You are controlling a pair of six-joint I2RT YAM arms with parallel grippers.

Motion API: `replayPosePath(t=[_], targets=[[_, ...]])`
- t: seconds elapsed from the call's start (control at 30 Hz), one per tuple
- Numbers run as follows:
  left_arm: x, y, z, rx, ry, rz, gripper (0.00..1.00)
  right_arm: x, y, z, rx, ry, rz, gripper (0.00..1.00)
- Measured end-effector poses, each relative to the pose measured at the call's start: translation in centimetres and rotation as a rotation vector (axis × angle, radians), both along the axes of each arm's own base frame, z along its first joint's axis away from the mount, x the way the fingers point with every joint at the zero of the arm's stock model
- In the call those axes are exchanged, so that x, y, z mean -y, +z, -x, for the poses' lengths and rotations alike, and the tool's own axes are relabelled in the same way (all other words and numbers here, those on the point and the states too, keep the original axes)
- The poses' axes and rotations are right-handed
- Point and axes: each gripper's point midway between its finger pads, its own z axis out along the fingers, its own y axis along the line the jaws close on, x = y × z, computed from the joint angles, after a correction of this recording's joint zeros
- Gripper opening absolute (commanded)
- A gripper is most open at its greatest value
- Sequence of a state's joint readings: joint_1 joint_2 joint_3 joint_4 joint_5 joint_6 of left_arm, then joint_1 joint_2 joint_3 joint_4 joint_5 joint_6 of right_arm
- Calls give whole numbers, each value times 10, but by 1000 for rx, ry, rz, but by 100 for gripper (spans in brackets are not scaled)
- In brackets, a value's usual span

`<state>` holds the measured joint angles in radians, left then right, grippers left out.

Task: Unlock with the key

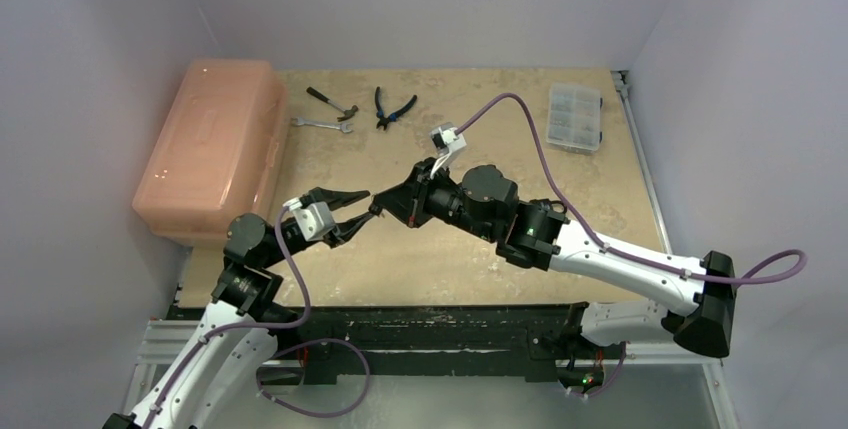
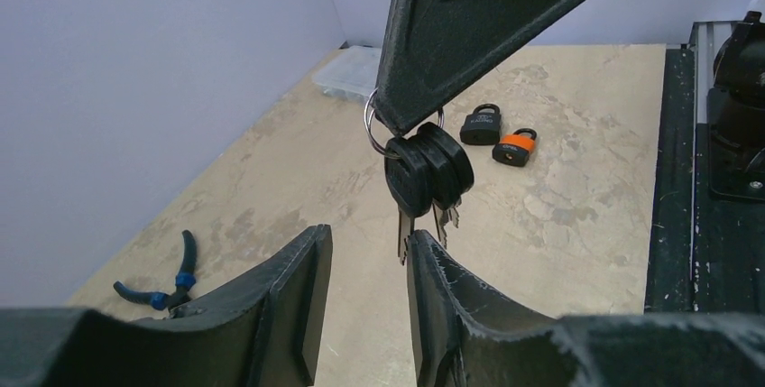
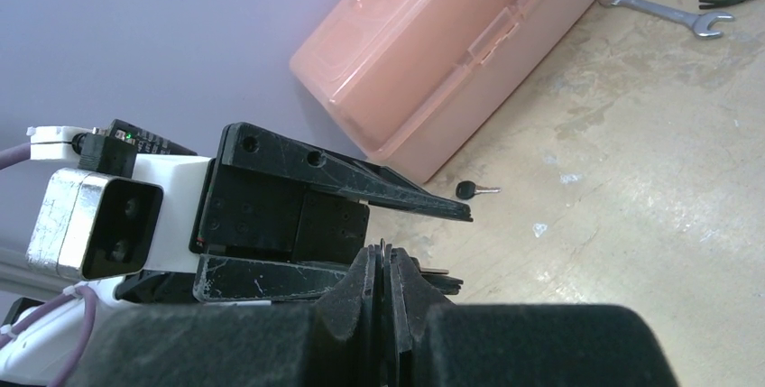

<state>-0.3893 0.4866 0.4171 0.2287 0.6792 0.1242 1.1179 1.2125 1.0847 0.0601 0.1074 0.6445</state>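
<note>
Two claws: meeting in the air above the desk (image 2: pixel 559 243)
Holder: right claw (image 3: pixel 388 265) clamped on the ring of the key bunch (image 2: pixel 431 170), blades hanging
Taker: left claw (image 2: pixel 368 235) partly open around the blades, gripping nothing yet
Locks: black padlock (image 2: pixel 481 125) and orange padlock (image 2: pixel 514 148) lie on the desk
Our move: we would pinch one key squarely, not several, before the right lets go
</note>
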Motion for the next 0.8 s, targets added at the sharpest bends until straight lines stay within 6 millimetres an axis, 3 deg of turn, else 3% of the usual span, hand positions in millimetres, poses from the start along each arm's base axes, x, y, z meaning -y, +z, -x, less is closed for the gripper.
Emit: replayPosePath(t=[0.13,0.2,0.27,0.47,0.5,0.6,0.67,0.73,0.8], targets=[[0,-1,-1,1,1,2,31,-2,-3,0,-11,6,3,0],[1,-1,-2,-2,2,4,18,-3,-3,2,-15,13,2,0],[1,-1,-2,-6,2,5,0,-4,-3,2,-17,17,0,0],[3,-3,0,-1,-11,-3,0,-3,-3,1,-27,14,-8,0],[3,-3,0,0,-11,-5,0,-3,-3,1,-29,13,-7,4],[2,-3,0,18,-8,-17,0,-3,-5,1,-36,13,-3,46],[0,-3,-1,32,2,-31,0,-1,-9,2,-46,13,19,66],[-1,-3,-3,49,11,-50,0,4,-15,3,-56,11,48,76],[-2,-1,-4,73,15,-70,0,12,-18,2,-64,10,69,79]])
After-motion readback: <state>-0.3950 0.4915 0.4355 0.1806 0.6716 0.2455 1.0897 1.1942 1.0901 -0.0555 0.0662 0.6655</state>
